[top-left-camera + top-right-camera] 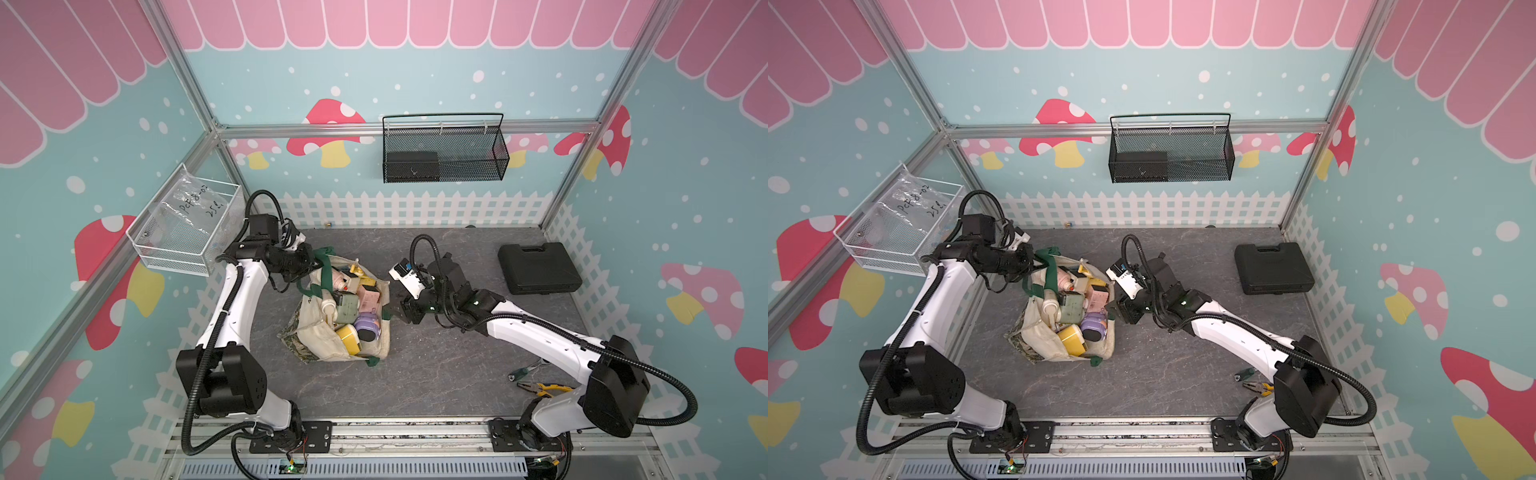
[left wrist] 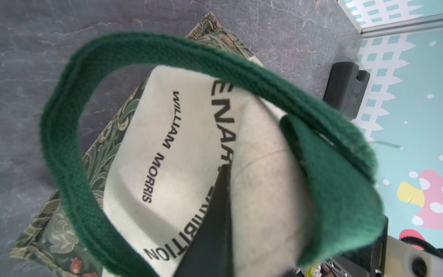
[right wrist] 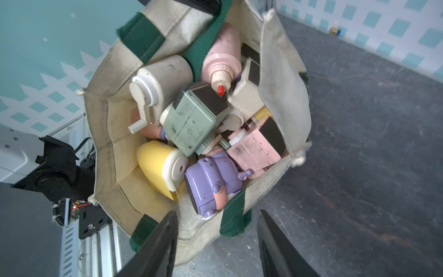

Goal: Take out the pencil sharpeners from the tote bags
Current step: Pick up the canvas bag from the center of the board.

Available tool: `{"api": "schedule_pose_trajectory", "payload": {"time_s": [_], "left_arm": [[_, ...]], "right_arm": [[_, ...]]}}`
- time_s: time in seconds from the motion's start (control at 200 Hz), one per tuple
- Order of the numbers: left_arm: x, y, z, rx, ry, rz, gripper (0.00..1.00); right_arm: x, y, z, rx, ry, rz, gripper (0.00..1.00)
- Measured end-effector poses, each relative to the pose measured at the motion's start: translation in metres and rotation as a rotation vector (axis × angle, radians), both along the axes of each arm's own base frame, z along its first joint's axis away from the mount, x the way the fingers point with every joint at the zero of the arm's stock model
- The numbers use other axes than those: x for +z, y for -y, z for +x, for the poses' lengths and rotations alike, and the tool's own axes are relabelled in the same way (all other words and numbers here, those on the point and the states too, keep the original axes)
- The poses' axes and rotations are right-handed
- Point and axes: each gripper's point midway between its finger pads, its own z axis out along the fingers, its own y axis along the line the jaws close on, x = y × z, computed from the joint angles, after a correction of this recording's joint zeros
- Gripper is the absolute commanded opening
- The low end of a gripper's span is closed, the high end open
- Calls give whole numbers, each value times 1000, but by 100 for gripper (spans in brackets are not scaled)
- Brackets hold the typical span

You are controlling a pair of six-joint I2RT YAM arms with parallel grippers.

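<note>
All the pencil sharpeners (image 3: pixel 199 134) I can see are piled inside the tote bag (image 1: pixel 316 337). It's slumped on the table (image 1: pixel 440 374) with its mouth gaping up, and none look to be out yet. The left gripper (image 1: pixel 318 262) is pinched tight on the green handle (image 2: pixel 72 148) at the bag's rim nearest the left arm, propping that side up. The right gripper (image 3: pixel 217 212) is empty, jaws spread, hovering just outside the bag's opposite rim by the other handle's stitched ends.

Stuff that worries me: the purple sharpener (image 3: pixel 211 184) sits closest to that rim, but it's rounded and glossy, so an off-centre pinch could squirt it out sideways. It's also wedged against the yellow sharpener (image 3: pixel 159 167) and the pink sharpener (image 3: pixel 254 150). Lifting one might drag a neighbour up and dump it back in, or over the bag's edge. The crank on the cream sharpener (image 3: pixel 165 76) and the knob end of the green sharpener (image 3: pixel 191 122) look like prime snag points too.

Bigger risk imo is the jaws coming down on the canvas rim or a strap instead of plastic. Then the whole bag gets yanked against the left arm's hold and tips. And if that left pinch slips off the strap, the bag's mouth probably flops shut over everything.
</note>
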Motion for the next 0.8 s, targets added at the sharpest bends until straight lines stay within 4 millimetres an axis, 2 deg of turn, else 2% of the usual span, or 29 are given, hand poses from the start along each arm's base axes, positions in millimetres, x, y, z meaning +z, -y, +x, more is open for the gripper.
{"api": "schedule_pose_trajectory", "payload": {"time_s": [0.125, 0.255, 0.35, 0.51, 0.66, 0.801], "left_arm": [[-1, -1, 8, -13, 16, 11, 0], [-2, -2, 9, -20, 24, 24, 0], [-2, -3, 9, -19, 29, 33, 0], [-3, -7, 12, -8, 35, 38, 0], [-5, -13, 15, 6, 47, 31, 0], [-7, -15, 17, 14, 52, 30, 0]], "right_arm": [[18, -14, 7, 60, 87, 19, 63], [37, -45, 23, 135, 163, 54, 64], [40, -69, 32, 181, 215, 50, 65], [26, -99, 31, 239, 316, -20, 67], [7, -108, 15, 266, 419, -104, 67], [-20, -108, -4, 286, 480, -172, 66]]}}
